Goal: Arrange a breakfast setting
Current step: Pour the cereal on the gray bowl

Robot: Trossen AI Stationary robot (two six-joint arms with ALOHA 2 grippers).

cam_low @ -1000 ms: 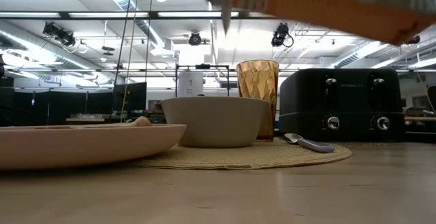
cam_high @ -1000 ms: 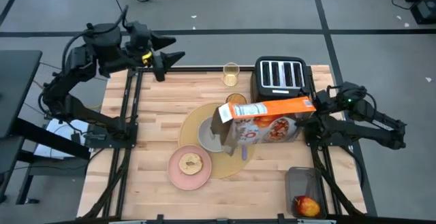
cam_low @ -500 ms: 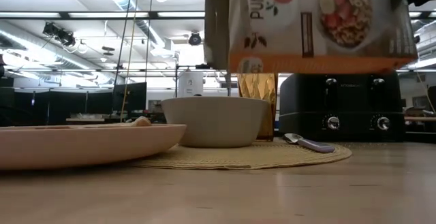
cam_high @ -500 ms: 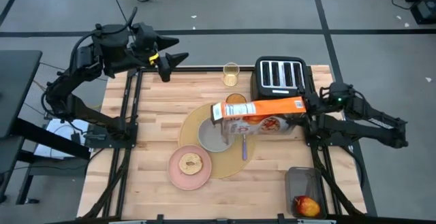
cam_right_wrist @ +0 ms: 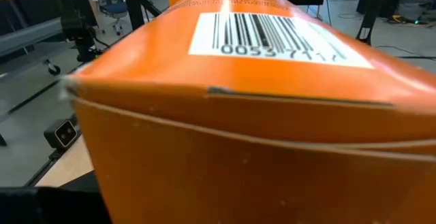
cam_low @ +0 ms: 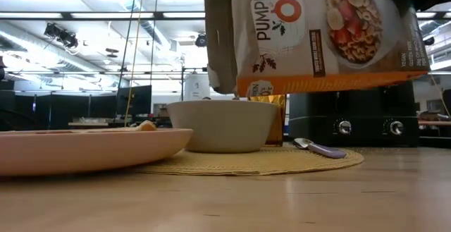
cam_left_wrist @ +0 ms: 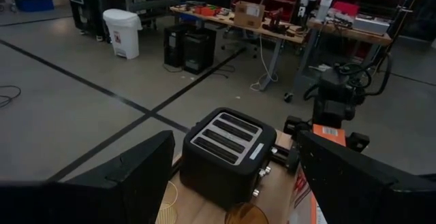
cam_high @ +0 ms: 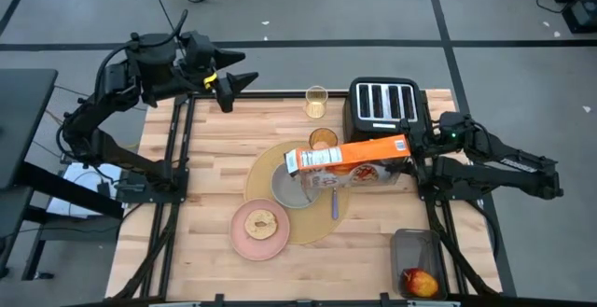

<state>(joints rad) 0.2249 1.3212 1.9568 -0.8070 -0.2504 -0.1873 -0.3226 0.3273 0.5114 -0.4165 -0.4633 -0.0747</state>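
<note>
Jaws of the right gripper [cam_high: 417, 148] seem clamped on the orange cereal box [cam_high: 347, 155], tipped flat above the grey bowl [cam_low: 224, 125] on the placemat [cam_high: 264, 169]. Light, crushable cardboard; hold its base end. Left gripper [cam_high: 233, 81] waits open off the bench [cam_high: 210, 172].

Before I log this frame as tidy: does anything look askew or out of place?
Yes. The orange cereal box is held tipped on its side by the right gripper, open end over the grey bowl. The red apple sits apart in a container at the table's corner, off the round tan placemat.
</note>
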